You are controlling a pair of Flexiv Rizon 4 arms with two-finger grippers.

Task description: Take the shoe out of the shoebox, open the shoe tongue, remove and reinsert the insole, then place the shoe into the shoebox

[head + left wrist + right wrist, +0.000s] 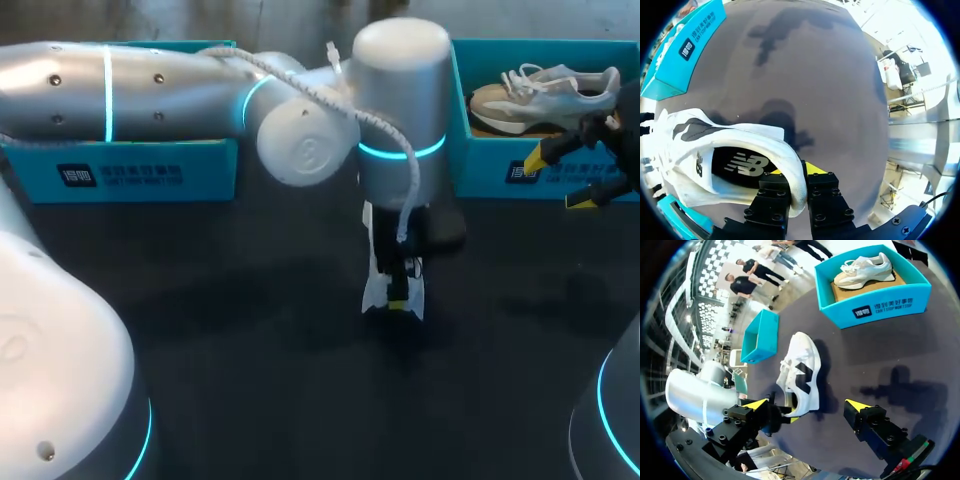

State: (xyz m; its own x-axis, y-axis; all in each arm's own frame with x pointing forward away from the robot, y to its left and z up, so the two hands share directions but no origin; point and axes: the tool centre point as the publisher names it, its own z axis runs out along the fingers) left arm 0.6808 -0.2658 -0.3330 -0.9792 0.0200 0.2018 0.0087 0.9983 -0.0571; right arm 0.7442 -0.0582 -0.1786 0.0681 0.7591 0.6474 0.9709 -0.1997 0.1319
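Carry the shoe toward the left teal box, keeping the open right gripper (809,406) still, the shoe (802,360) lifted off the table (900,355), heel nearest, toe away, heel rim pinched in the left gripper (799,182).

Dark table (250,400), a teal box (480,170) at its far right with a beige sneaker (545,95) inside

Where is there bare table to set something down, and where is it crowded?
Bare tabletop lies in front of the left teal box, and between the white shoe in the left gripper and the open right gripper. The back edge is crowded: both boxes, the right teal box holding a second shoe.
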